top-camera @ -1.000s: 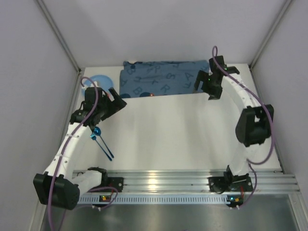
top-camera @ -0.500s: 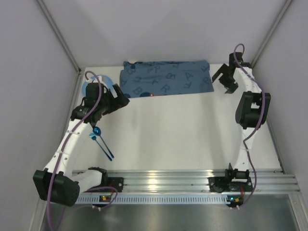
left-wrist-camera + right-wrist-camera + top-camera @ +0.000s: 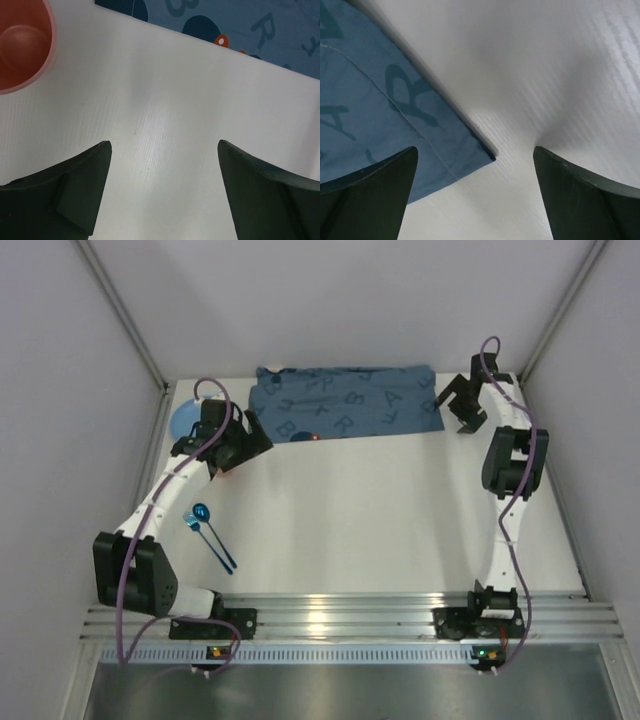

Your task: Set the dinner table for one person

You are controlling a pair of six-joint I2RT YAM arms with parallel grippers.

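The white dinner table [image 3: 380,520] has a silver rail [image 3: 350,615] at its near edge. A blue letter-printed placemat [image 3: 340,405] lies flat at the back. My left gripper [image 3: 255,437] is open and empty by its front left corner; the left wrist view shows the gripper [image 3: 164,150] over bare table, the placemat [image 3: 260,30] ahead and an orange cup [image 3: 20,45] at the left. My right gripper [image 3: 455,410] is open and empty, low [image 3: 475,155] over bare table just right of the placemat's front right corner [image 3: 385,110].
A blue plate [image 3: 185,420] lies at the back left, partly behind the left arm. A blue spoon [image 3: 202,512] and a blue fork [image 3: 190,525] lie together at the left of the table. Grey walls close in on three sides.
My right gripper moved right, off the placemat's right end, and now stands beside its corner. My left gripper moved back and right towards the placemat's left corner, uncovering more of the plate.
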